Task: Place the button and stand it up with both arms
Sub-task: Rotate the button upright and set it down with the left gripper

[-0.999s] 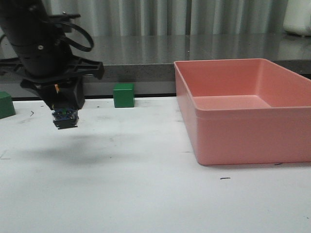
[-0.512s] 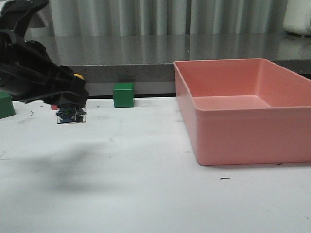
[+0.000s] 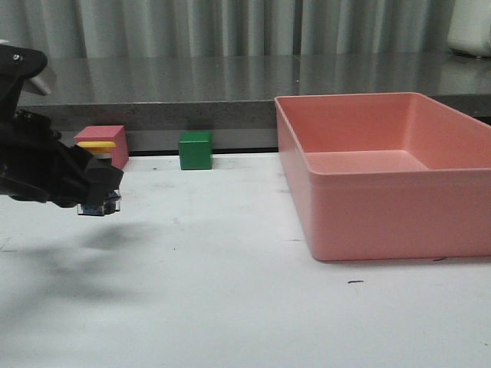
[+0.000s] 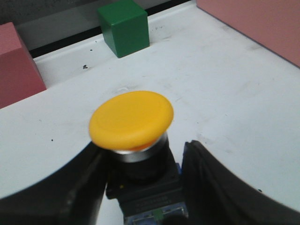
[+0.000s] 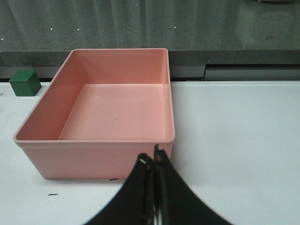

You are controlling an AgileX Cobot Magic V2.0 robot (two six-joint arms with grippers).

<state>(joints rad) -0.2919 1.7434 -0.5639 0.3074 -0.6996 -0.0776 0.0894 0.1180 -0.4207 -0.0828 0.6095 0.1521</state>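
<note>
The button, with its yellow mushroom cap, silver collar and black body, sits between the two fingers of my left gripper, which is shut on the body. In the front view the left gripper hangs a little above the white table at the far left. The button's terminal end points down at the table and its yellow cap edge shows further back. My right gripper is shut and empty, in front of the pink bin. It is out of the front view.
A large pink bin stands on the right; it also shows in the right wrist view. A pink cube and a green cube sit by the table's back edge; both show in the left wrist view.
My left arm has dipped slightly with the button, tilting from pointing down to nearly level. The pink cube behind it is now uncovered; the far-left green cube is now hidden.
</note>
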